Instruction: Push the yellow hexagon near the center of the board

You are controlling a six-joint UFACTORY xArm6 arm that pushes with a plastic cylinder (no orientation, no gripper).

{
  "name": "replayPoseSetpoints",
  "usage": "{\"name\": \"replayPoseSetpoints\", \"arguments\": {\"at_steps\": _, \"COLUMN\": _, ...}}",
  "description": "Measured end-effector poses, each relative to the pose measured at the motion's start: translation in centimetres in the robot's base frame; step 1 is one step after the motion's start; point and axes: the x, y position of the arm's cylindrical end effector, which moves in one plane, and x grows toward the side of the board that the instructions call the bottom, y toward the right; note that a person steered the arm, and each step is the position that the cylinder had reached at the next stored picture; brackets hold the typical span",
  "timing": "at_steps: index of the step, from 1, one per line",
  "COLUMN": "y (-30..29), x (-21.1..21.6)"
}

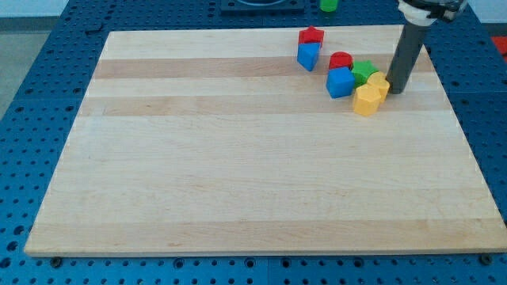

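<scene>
The yellow hexagon (366,100) lies on the wooden board (238,174) at the view's upper right. A second yellow block (379,84), whose shape I cannot make out, touches it on its upper right. My tip (394,90) stands just to the right of this second yellow block, touching or almost touching it. The dark rod rises from the tip toward the view's top right.
A green star (364,71), a blue cube (340,82) and a red block (341,59) crowd together just left of the yellow blocks. A red star (311,35) and a blue block (308,55) lie further up-left. A green object (328,5) sits off the board at the top.
</scene>
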Motion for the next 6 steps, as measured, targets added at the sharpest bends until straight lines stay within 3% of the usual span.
{"name": "replayPoseSetpoints", "arguments": {"at_steps": 2, "y": 3.7, "x": -4.3}}
{"name": "replayPoseSetpoints", "arguments": {"at_steps": 4, "y": -0.9, "x": -5.4}}
{"name": "replayPoseSetpoints", "arguments": {"at_steps": 6, "y": -5.3, "x": 4.5}}
